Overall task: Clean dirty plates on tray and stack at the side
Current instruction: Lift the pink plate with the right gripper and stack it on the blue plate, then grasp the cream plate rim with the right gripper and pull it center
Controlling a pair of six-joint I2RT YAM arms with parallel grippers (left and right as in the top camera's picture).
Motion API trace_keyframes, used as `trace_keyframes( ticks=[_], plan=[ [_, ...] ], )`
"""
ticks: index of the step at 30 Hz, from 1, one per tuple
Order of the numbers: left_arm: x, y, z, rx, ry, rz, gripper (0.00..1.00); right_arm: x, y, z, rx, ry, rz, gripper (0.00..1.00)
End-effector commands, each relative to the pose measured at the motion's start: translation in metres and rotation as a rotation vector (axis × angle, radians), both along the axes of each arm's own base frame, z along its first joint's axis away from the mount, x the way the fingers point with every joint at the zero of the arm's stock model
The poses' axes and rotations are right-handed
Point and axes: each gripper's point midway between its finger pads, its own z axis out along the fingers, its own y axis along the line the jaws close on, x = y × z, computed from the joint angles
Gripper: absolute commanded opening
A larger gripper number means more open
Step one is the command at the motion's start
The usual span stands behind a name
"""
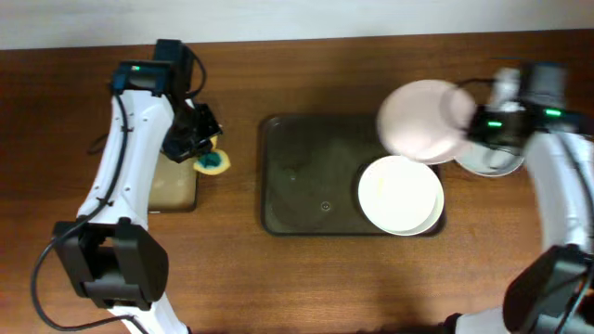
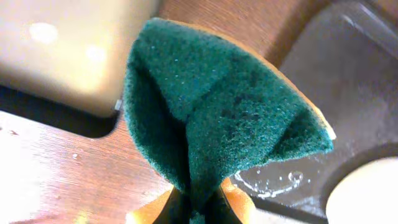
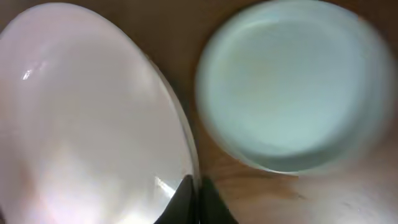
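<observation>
My right gripper (image 1: 471,125) is shut on the rim of a white plate (image 1: 422,119) and holds it tilted in the air over the far right corner of the dark brown tray (image 1: 306,176). In the right wrist view the held plate (image 3: 93,124) fills the left side, pinched by the jaws (image 3: 194,193). A second plate (image 1: 401,195) lies flat on the tray's right end. A pale bowl (image 1: 490,162) sits on the table right of the tray, also in the right wrist view (image 3: 292,87). My left gripper (image 1: 206,153) is shut on a green and yellow sponge (image 2: 224,106), left of the tray.
A smaller black tray with a tan liner (image 1: 176,184) lies on the table under the left arm, also in the left wrist view (image 2: 68,50). Water droplets show on the brown tray's floor (image 2: 280,183). The table's wood surface surrounds both trays.
</observation>
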Motion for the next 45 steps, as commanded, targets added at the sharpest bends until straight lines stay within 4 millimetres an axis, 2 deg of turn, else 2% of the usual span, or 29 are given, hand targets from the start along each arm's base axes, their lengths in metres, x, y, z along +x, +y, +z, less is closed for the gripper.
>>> trace_keyframes(
  ticks=[1,5,7,11,14,15,16,17,18,19,24,26,27,29,30,31,33,37,39,42,45],
  plan=[
    [-0.003,-0.032,0.007,-0.016,-0.033,-0.098,0.0,-0.012,-0.067,-0.007,0.165,-0.02,-0.275,0.04],
    [-0.002,-0.066,0.009,-0.026,-0.075,-0.183,0.0,-0.016,-0.117,-0.03,0.192,-0.024,-0.424,0.04],
    [-0.005,-0.083,0.009,-0.03,-0.086,-0.225,0.0,-0.012,-0.127,-0.042,0.181,-0.023,-0.441,0.04],
    [-0.013,-0.116,0.01,-0.032,-0.111,-0.313,0.0,-0.019,-0.158,-0.072,0.058,0.05,-0.551,0.04],
    [-0.016,-0.128,0.01,-0.019,-0.124,-0.347,0.0,-0.015,-0.161,-0.083,0.056,0.054,-0.549,0.04],
    [-0.016,-0.13,0.01,-0.017,-0.129,-0.354,0.0,-0.013,-0.162,-0.083,0.055,0.047,-0.548,0.1],
    [-0.016,-0.133,0.011,-0.019,-0.135,-0.361,0.0,-0.011,-0.162,-0.081,0.055,0.038,-0.547,0.35],
    [-0.016,-0.135,0.011,-0.02,-0.139,-0.365,0.0,-0.009,-0.162,-0.079,0.062,0.031,-0.542,0.7],
    [-0.016,-0.136,0.011,-0.021,-0.14,-0.367,0.0,-0.007,-0.158,-0.077,0.083,0.025,-0.528,0.89],
    [-0.016,-0.136,0.011,-0.022,-0.139,-0.367,0.0,-0.004,-0.153,-0.075,0.109,0.02,-0.514,0.95],
    [-0.017,-0.136,0.011,-0.021,-0.138,-0.367,0.0,0.0,-0.108,-0.055,0.303,0.031,-0.397,0.92],
    [-0.016,-0.136,0.011,-0.02,-0.14,-0.367,0.0,0.006,-0.061,-0.044,0.359,0.013,-0.134,0.89],
    [-0.016,-0.136,0.011,-0.022,-0.143,-0.366,0.0,0.001,-0.036,-0.047,0.36,0.056,-0.032,0.84],
    [-0.015,-0.137,0.012,-0.024,-0.148,-0.367,0.0,-0.018,-0.006,-0.065,0.283,0.212,0.046,0.72],
    [-0.015,-0.137,0.012,-0.024,-0.147,-0.367,0.0,-0.027,-0.002,-0.074,0.204,0.286,0.055,0.59],
    [-0.015,-0.137,0.011,-0.023,-0.146,-0.367,0.0,-0.035,0.002,-0.082,0.108,0.354,0.071,0.5],
    [-0.016,-0.136,0.011,-0.022,-0.142,-0.367,0.0,-0.045,0.015,-0.092,-0.015,0.433,0.116,0.55],
    [-0.018,-0.135,0.011,-0.018,-0.13,-0.368,0.0,-0.056,0.029,-0.103,-0.109,0.505,0.1,0.55],
    [-0.018,-0.135,0.011,-0.019,-0.131,-0.368,0.0,-0.065,0.042,-0.111,-0.109,0.535,0.136,0.46],
    [-0.02,-0.134,0.01,-0.017,-0.124,-0.368,0.0,-0.077,0.044,-0.119,-0.109,0.573,0.144,0.36],
    [-0.02,-0.134,0.01,-0.016,-0.124,-0.368,0.0,-0.091,0.034,-0.13,-0.169,0.617,0.133,0.38]
  ],
)
